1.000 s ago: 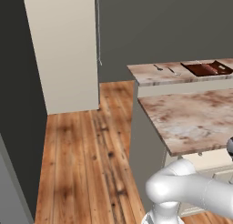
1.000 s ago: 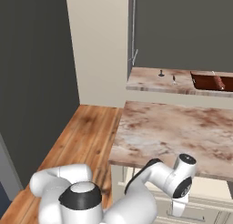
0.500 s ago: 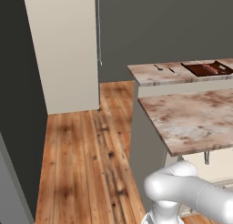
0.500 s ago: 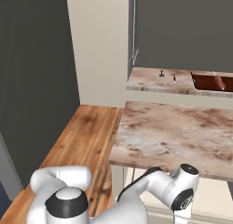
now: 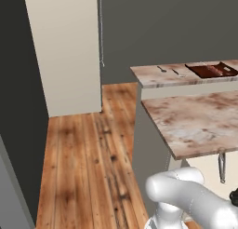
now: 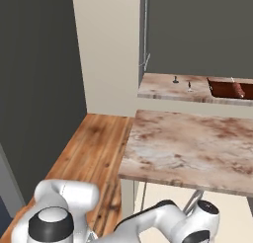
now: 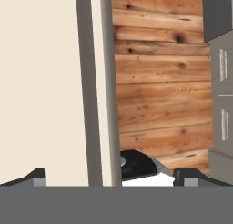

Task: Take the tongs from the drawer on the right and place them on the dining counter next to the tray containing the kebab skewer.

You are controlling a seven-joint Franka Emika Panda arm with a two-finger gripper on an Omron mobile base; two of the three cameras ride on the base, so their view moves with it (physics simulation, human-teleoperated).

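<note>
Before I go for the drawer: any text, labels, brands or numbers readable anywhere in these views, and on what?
None readable.
Dining counter: bare marbled stone, no lettering.
Tray: plain dark reddish-brown, no label.
Cream cabinet front and tall cream panel: blank.
Small items on the dining counter near the tray are too small to show any marking.

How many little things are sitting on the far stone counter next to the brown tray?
2: one small dark thing farther from the tray, and another nearer it, both on the dining counter. More may be hidden beyond the picture's edge.
</note>
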